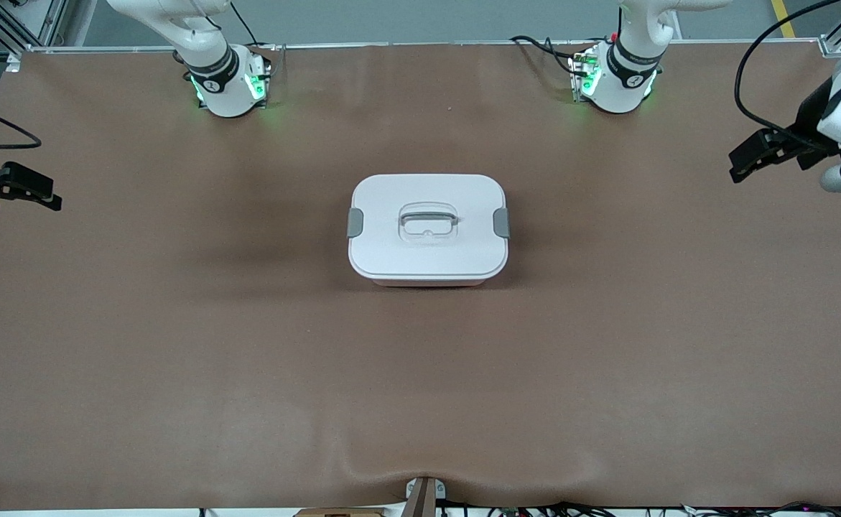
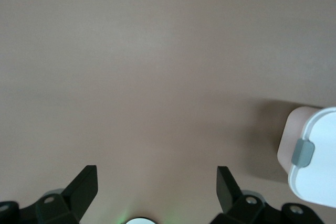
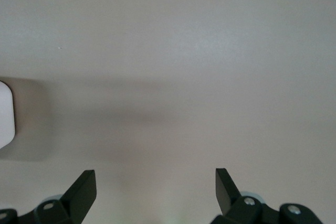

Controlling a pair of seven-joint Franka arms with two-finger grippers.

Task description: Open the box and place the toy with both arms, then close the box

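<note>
The box (image 1: 427, 230) stands in the middle of the table, its white lid on, grey clips at both ends, clear handle in the centre. One end of it shows in the left wrist view (image 2: 312, 153) and a sliver in the right wrist view (image 3: 5, 115). The toy is out of view. My left gripper (image 1: 750, 161) hangs open and empty over the left arm's end of the table, well clear of the box; it also shows in its wrist view (image 2: 157, 184). My right gripper (image 1: 29, 192) hangs open and empty over the right arm's end; it also shows in its wrist view (image 3: 156, 184).
The brown table mat (image 1: 248, 359) covers the whole table. The two arm bases (image 1: 230, 86) (image 1: 614, 79) stand along the edge farthest from the front camera. A small bracket (image 1: 424, 495) sits at the nearest edge.
</note>
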